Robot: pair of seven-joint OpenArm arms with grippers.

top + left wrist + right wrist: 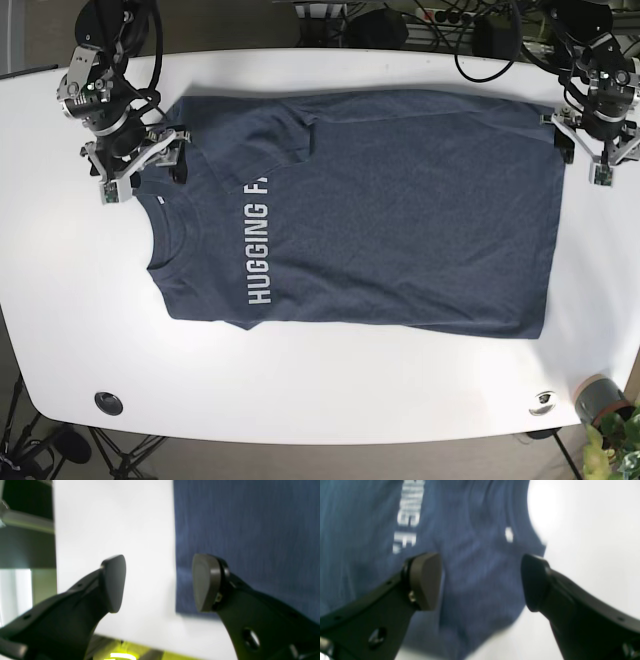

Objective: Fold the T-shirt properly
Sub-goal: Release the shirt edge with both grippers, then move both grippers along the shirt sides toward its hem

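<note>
— Blue T-shirt (390, 215): where?
— Flat on white bench (330, 385), one sleeve folded in.
— Jaws?
— Left gripper (158, 583) wide at hem corner; right gripper (481, 581) wide over collar shoulder, empty.

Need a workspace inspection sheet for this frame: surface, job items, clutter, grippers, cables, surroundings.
Surface: white table, bare around the shirt.
Job's things: navy T-shirt lying flat, collar toward the base view's left, upper side already folded in; print reads "HUGGING F".
Clutter: nothing seen on the table apart from two small round fittings near the front edge.
Grippers: left gripper open over the hem corner; right gripper open over the shoulder by the collar.
Cables: black cable bundle at the far edge.
Surroundings: potted plant beside the table.
</note>
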